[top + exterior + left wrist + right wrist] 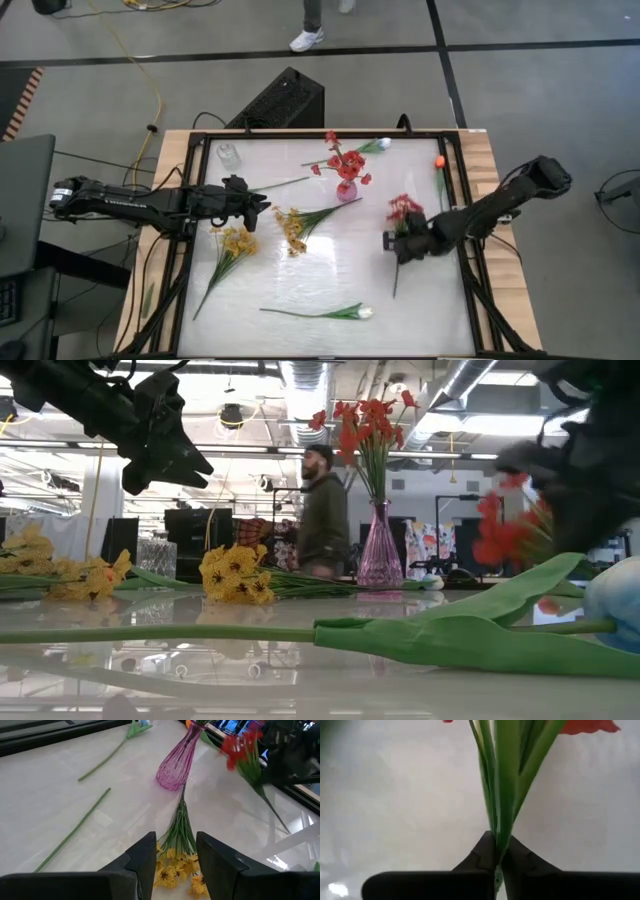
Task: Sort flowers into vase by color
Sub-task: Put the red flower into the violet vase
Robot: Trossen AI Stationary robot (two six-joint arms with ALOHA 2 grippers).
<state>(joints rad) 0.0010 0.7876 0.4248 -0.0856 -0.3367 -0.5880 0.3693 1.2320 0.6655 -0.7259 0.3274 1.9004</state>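
A pink glass vase [346, 190] stands at the table's far middle with red flowers [345, 160] in it. My right gripper [399, 244], to its right, is shut on another red flower cluster [404, 208]. My left gripper [262, 203] hovers open left of the vase, above a yellow spray [175, 870] that lies flat on the table. A second yellow spray [238, 242] lies nearer the left edge. One white tulip [352, 312] lies near the front edge, a light blue bud [378, 146] at the far edge. An orange bloom [439, 161] lies at the far right. My right gripper pinches the red cluster's bundled green stems [498, 842] between its two fingers [481, 856], below the blooms. The fingers slant steeply down and lie across the stems. The blooms [505, 535] are raised off the table and the stem trails toward the near edge [396, 288].
A small clear glass jar [228, 155] stands at the far left corner. A loose green stem [280, 184] lies left of the vase. The table's black frame [462, 200] runs along the sides. A person [322, 510] stands beyond the far edge.
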